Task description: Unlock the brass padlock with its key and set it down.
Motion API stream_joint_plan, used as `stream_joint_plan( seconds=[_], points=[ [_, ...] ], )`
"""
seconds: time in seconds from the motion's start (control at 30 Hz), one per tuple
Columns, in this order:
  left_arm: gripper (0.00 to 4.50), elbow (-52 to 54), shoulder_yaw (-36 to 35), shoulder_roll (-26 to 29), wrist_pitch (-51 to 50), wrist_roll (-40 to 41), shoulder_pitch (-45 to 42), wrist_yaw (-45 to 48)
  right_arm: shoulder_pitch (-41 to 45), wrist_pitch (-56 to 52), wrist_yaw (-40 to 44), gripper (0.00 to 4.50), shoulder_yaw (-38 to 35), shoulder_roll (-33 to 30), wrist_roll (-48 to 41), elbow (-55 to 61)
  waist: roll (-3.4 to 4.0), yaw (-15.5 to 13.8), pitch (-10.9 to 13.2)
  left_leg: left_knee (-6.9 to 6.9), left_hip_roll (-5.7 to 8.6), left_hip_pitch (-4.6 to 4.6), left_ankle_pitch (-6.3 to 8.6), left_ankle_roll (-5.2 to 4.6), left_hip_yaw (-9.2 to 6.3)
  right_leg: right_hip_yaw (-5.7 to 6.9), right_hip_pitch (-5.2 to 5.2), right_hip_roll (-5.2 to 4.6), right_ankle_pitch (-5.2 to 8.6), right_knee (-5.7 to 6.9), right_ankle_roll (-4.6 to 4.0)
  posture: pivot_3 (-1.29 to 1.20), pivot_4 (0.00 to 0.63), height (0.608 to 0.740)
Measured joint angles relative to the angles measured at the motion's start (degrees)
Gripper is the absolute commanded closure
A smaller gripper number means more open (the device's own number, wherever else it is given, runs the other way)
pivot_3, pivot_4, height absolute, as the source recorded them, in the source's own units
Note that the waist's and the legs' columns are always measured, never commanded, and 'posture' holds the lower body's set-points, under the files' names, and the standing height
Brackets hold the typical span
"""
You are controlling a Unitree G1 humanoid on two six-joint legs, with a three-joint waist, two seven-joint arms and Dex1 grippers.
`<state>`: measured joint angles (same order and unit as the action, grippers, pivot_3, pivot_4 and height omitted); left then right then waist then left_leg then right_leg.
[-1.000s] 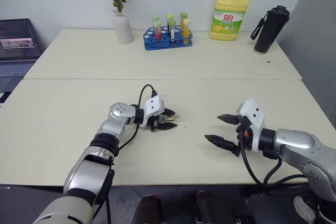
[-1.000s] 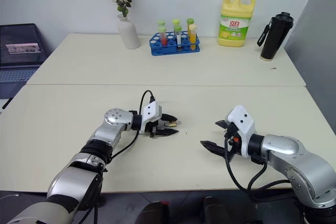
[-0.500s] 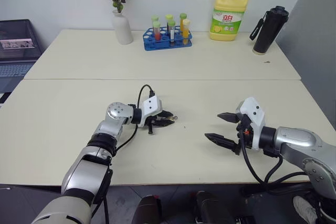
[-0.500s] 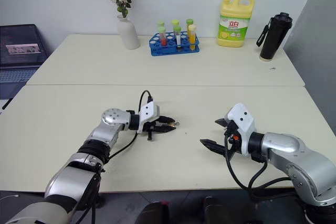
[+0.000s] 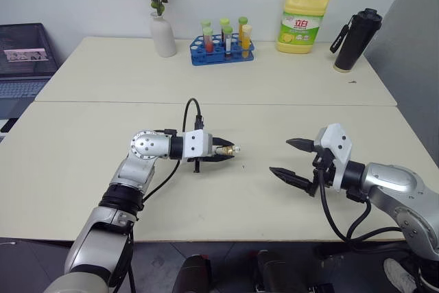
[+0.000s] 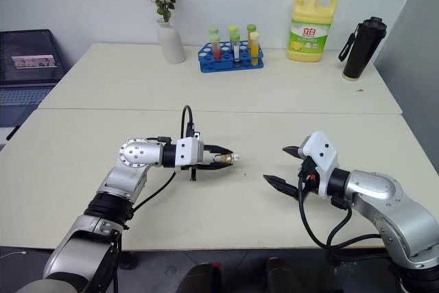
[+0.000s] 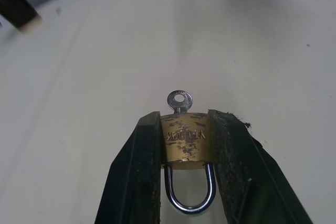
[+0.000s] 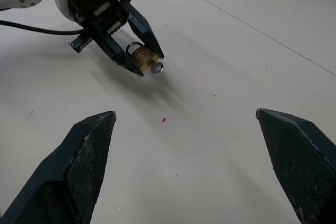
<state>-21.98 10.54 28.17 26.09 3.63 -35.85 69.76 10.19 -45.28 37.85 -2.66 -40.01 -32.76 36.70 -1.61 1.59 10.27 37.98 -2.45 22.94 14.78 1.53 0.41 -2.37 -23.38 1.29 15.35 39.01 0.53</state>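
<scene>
Left hand [image 5: 223, 151] is clamped on the brass padlock [image 7: 187, 142], held clear above the desk [image 5: 274, 87] near the middle of the head view — both fingers [image 7: 137, 171] press the sides of the lock body. The silver shackle loops back between the fingers toward the wrist; the key [image 7: 180, 100] sits in the body's outer end, its round head past the fingertips. Right hand [image 5: 293, 159], right of centre, stands spread wide and empty, well apart from the padlock and aimed toward it.
</scene>
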Motion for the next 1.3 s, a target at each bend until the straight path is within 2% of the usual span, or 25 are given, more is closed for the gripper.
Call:
stream_joint_plan(
  seconds=[0.17,0.33,0.5,0.77,1.23,1.27,1.3],
  points=[
    [3.52,7.86,-0.48,1.35,10.16,-0.43,3.38,-4.4,0.0,1.02,1.8,0.0,-0.88,0.53,-1.56,-2.11,0.0,0.11,0.0,-0.01,-0.09,-0.06,0.0,0.0,0.05,-0.03,0.0,0.0,0.0,0.02,-0.01,0.0,0.15,0.74],
    [3.52,8.64,-0.83,4.03,24.43,-2.28,8.4,-7.88,1.61,-1.33,2.57,0.0,-3.45,2.6,-9.22,-3.5,0.01,0.08,0.0,-0.02,-0.16,-0.08,0.0,0.0,0.06,-0.03,0.0,-0.01,-0.01,0.03,-0.02,0.0,0.15,0.74],
    [3.52,10.33,-0.87,5.67,30.99,-4.06,9.39,-11.89,3.94,-6.0,3.21,0.0,-3.06,2.8,-15.79,-4.72,0.01,-0.07,0.0,0.01,-0.08,-0.08,0.0,0.0,0.11,-0.05,0.05,-0.01,-0.02,0.0,0.0,0.0,0.15,0.74],
    [3.52,14.95,-0.78,8.43,31.97,-6.29,13.5,-16.88,7.34,-7.66,3.35,0.0,0.87,5.29,-17.67,-8.65,0.02,0.03,0.0,-0.01,-0.16,-0.09,0.0,0.0,0.09,-0.02,0.05,-0.07,-0.02,0.0,0.0,0.0,0.15,0.74],
    [3.52,17.52,-0.74,8.66,31.99,-11.88,13.59,-23.92,12.03,-13.34,1.95,0.0,3.57,9.14,-22.3,-11.41,0.02,0.02,0.0,-0.01,-0.15,-0.09,0.0,0.0,0.09,0.0,0.05,-0.13,-0.02,0.0,0.0,0.0,0.15,0.74],
    [3.52,17.55,-0.74,8.71,31.99,-12.12,13.59,-24.31,12.32,-13.98,1.75,0.37,3.91,9.28,-22.51,-11.89,0.02,0.02,0.0,-0.01,-0.15,-0.09,0.0,0.0,0.1,-0.01,0.05,-0.14,-0.02,0.0,0.0,0.0,0.15,0.74],
    [3.52,17.6,-0.74,8.83,31.99,-12.48,13.59,-24.4,12.55,-14.24,1.73,0.55,4.07,9.33,-22.52,-12.06,0.02,0.03,0.0,-0.01,-0.14,-0.09,0.0,0.0,0.11,-0.01,0.05,-0.14,-0.02,0.0,0.0,0.0,0.15,0.74]
  ],
)
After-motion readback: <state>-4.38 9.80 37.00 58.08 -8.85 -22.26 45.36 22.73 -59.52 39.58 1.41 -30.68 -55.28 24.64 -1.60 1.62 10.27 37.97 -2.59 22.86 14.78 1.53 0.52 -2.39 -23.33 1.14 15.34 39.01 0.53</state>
